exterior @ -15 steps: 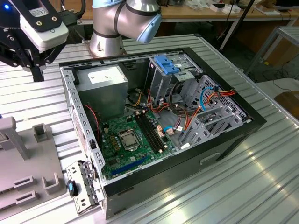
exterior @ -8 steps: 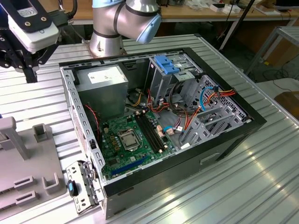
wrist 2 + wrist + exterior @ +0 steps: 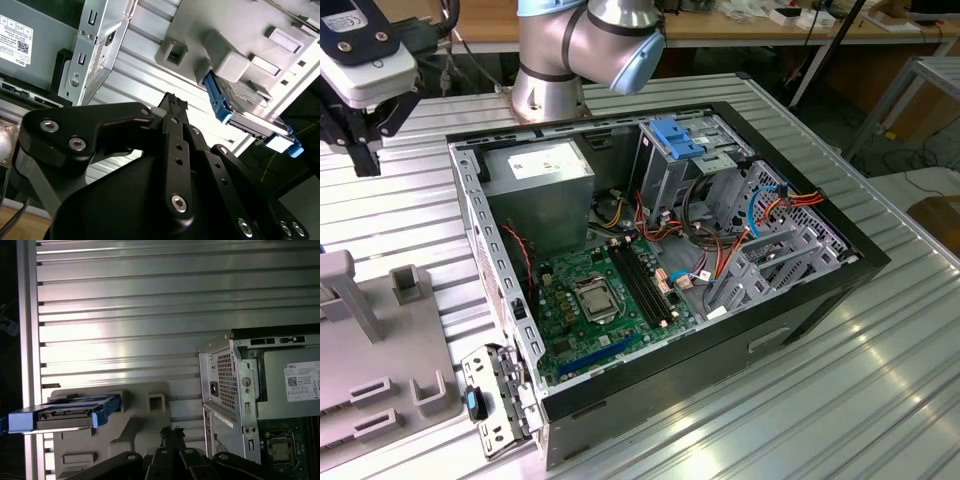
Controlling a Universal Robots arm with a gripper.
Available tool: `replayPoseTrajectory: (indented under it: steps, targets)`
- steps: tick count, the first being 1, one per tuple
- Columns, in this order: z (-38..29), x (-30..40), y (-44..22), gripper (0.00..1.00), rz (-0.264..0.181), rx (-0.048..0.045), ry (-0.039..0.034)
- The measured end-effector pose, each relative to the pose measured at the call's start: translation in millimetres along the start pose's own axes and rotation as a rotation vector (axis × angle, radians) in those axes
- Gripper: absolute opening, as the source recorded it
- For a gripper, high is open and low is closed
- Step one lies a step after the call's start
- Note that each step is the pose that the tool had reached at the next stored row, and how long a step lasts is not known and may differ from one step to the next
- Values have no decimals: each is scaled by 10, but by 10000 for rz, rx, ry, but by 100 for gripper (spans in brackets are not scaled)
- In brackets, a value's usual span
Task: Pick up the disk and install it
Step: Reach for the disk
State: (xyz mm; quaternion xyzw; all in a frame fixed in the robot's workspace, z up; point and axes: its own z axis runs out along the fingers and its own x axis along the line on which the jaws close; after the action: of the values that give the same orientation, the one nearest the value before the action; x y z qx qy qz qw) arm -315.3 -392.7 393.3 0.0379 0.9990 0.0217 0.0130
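We are in a workshop, at a ribbed aluminium table (image 3: 880, 400) with benches and cables behind it. The gripper (image 3: 170, 434) hangs above this table, off the case's corner. In the first wrist view its fingertips seem drawn together with nothing between them, so we judge it empty. It touches nothing.

Nearest to it is a grey holder (image 3: 130, 425), fixed to the table. The disk (image 3: 245, 107) stands on edge in this holder, with blue rails along its sides and one end jutting out past the holder's edge. We take it that it is propped this way so its flat faces are free to be gripped.

Further out, the case (image 3: 660, 250) lies on its side with the panel off, probably so that its drive cage (image 3: 680, 140) can be reached from above. No disk sits in the cage yet.
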Motion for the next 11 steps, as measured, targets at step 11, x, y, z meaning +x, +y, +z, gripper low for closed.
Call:
replayPoseTrajectory:
  steps: [11]
  targets:
    - [-3, 215, 46, 11, 0, 0, 0]
